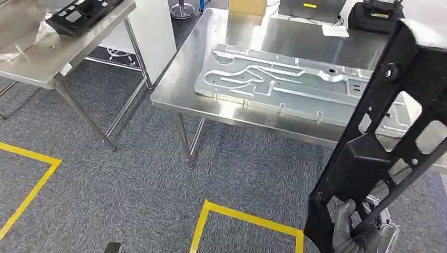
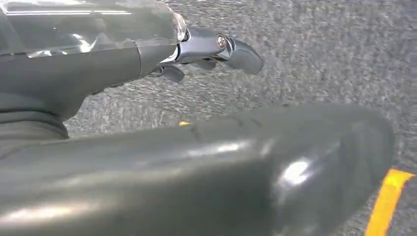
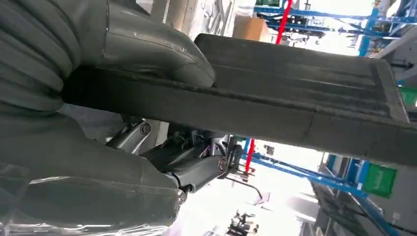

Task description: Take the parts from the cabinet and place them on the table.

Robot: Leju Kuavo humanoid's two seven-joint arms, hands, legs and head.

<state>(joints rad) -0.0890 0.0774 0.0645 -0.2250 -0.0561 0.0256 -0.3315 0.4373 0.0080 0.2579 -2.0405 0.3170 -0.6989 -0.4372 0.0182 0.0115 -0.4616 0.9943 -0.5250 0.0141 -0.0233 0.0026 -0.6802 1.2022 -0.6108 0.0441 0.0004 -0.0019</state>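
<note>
The right hand (image 1: 352,227) has its fingers (image 3: 196,169) wrapped around the bottom end of a long black frame (image 1: 385,137), thumb pressed on one face, holding it up on a slant in front of the steel worktop (image 1: 211,63). The frame's top end reaches above the far right of that worktop. A large silver plate (image 1: 284,84) lies flat on the worktop. The left hand (image 2: 211,49) hangs over grey carpet (image 2: 319,49), fingers loosely apart and holding nothing. Left of the worktop, a second steel bench (image 1: 47,58) carries another black part (image 1: 81,16).

text: none legible | labels: none | numbers: none | signs: none
</note>
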